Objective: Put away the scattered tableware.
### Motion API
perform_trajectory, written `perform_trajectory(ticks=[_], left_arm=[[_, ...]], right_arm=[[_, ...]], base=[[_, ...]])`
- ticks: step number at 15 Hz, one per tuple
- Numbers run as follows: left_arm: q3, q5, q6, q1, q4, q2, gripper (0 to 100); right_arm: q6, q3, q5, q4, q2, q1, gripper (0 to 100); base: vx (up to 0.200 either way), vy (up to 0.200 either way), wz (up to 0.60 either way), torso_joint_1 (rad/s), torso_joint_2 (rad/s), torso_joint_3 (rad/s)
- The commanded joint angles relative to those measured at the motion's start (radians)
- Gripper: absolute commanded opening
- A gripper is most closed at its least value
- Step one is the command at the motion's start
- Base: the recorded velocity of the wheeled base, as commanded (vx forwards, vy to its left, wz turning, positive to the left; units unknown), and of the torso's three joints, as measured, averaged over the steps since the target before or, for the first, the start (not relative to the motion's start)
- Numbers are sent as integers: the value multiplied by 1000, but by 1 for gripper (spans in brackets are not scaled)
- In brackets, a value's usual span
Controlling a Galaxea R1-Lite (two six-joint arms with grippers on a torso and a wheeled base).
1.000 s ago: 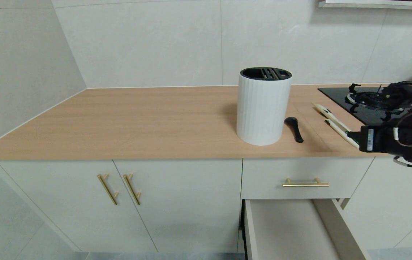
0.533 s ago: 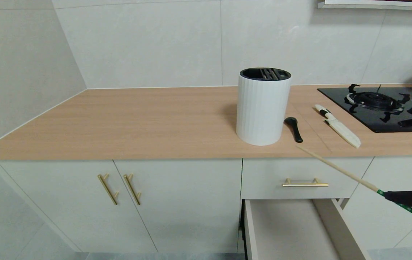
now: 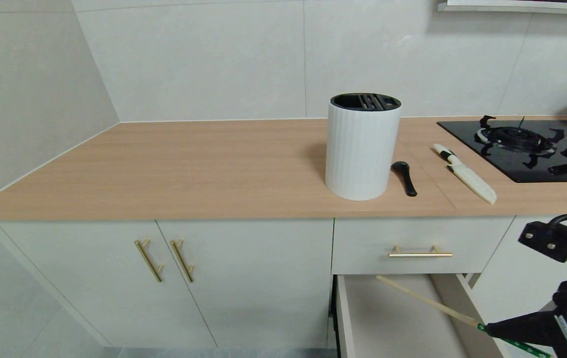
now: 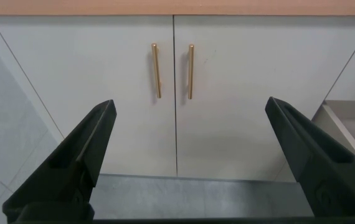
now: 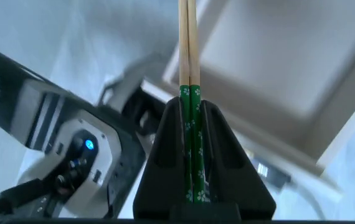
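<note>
In the head view the right gripper (image 3: 493, 328) sits low at the right, clamped on chopsticks (image 3: 427, 301) that slant up over the open drawer (image 3: 344, 318). A spoon (image 3: 405, 177) and knife (image 3: 465, 174) lie on the counter (image 3: 189, 169) beside a white holder (image 3: 362, 149). The left wrist view has the left gripper (image 4: 190, 109) held level, spread wide and empty, facing cabinet doors (image 4: 240, 118). In the right wrist view the fingers (image 5: 165, 146) pinch the pair's green ends, its tips seemingly above the drawer.

Pair of wooden chopsticks with green patterned ends (image 3: 427, 303): angled over open white drawer (image 3: 388, 323). Black spoon (image 3: 405, 177), cream knife (image 3: 465, 173): flat on wooden table (image 3: 214, 169).
</note>
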Motion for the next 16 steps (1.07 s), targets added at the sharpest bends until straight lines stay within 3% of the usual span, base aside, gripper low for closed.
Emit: perform_trajectory(ticks=[1,4,12,16], left_arm=[[0,0,0,0,0,1,100],[0,0,0,0,0,1,100],[0,0,0,0,0,1,100],[0,0,0,0,0,1,100]], right_arm=[[39,2,-43,-1,199,1,0],[98,-9,-83,-16,328,3,0],[315,-3,-147,-246,572,84,0],[321,0,-177,-272,579,92,0]], base=[[0,0,0,0,0,0],[0,0,0,0,0,0],[0,0,0,0,0,0],[0,0,0,-10,35,21]])
